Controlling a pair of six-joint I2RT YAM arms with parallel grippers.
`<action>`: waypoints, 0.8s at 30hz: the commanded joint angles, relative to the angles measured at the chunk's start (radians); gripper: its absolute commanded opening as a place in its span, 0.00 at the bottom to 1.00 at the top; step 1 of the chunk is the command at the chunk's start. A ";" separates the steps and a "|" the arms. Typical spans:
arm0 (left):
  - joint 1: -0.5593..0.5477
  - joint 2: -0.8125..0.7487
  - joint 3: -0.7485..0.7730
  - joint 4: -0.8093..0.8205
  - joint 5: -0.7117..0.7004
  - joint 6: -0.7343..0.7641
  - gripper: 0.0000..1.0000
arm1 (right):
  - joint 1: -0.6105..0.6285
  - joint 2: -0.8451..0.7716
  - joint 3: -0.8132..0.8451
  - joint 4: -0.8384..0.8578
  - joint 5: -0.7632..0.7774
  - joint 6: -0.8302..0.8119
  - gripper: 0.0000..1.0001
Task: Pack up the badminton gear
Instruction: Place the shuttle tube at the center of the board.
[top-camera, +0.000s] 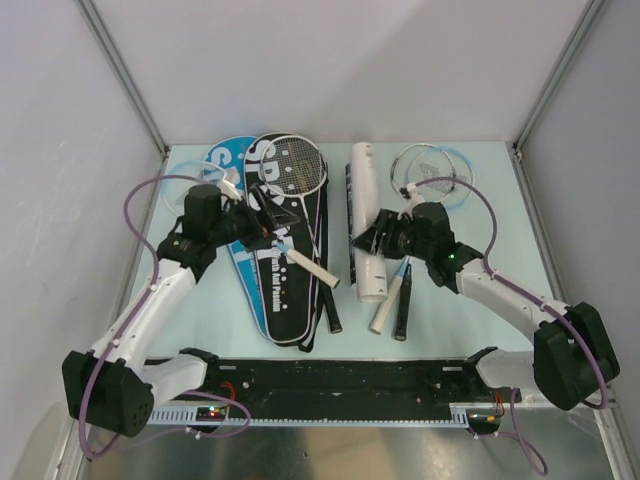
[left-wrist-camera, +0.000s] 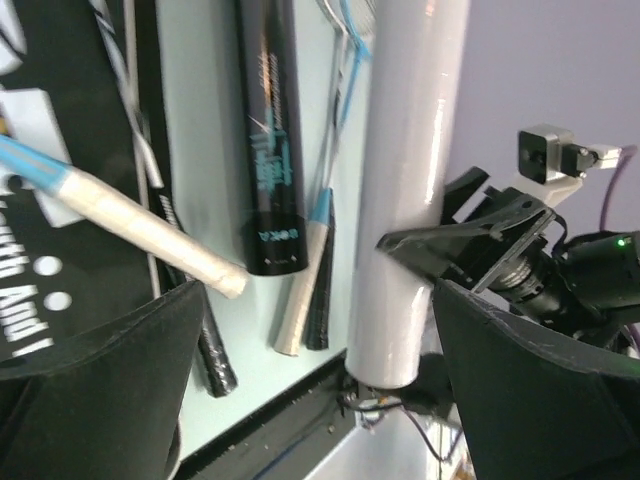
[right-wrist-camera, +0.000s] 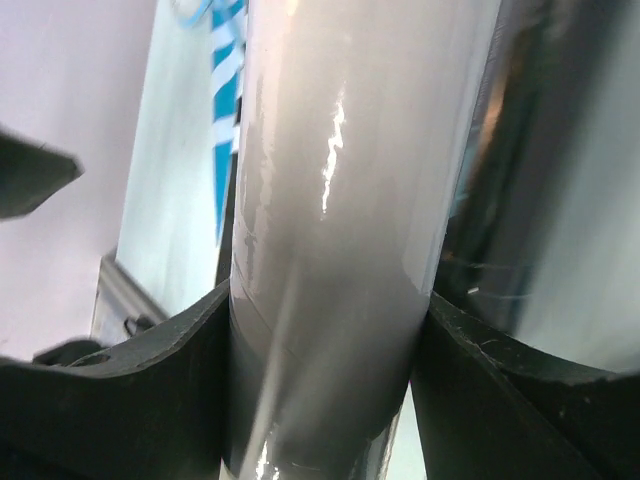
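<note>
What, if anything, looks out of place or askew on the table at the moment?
One racket lies slantwise on top of the black cover rather than inside it, its white handle poking past the cover's edge. The right gripper holds the white tube. Nothing looks spilled or damaged.

No room between your right fingers: white tube fills the gap, black tube lies on the table well below. Between your left fingers, free passage; white racket handle lies ahead.
</note>
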 joint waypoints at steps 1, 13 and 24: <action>0.079 -0.067 0.002 -0.064 -0.109 0.112 1.00 | -0.096 0.006 0.032 0.030 0.141 -0.048 0.46; 0.268 -0.157 -0.076 -0.224 -0.333 0.206 1.00 | -0.223 0.305 0.248 -0.014 0.168 -0.188 0.49; 0.270 -0.068 -0.045 -0.277 -0.233 0.274 1.00 | -0.233 0.541 0.421 -0.123 0.110 -0.298 0.59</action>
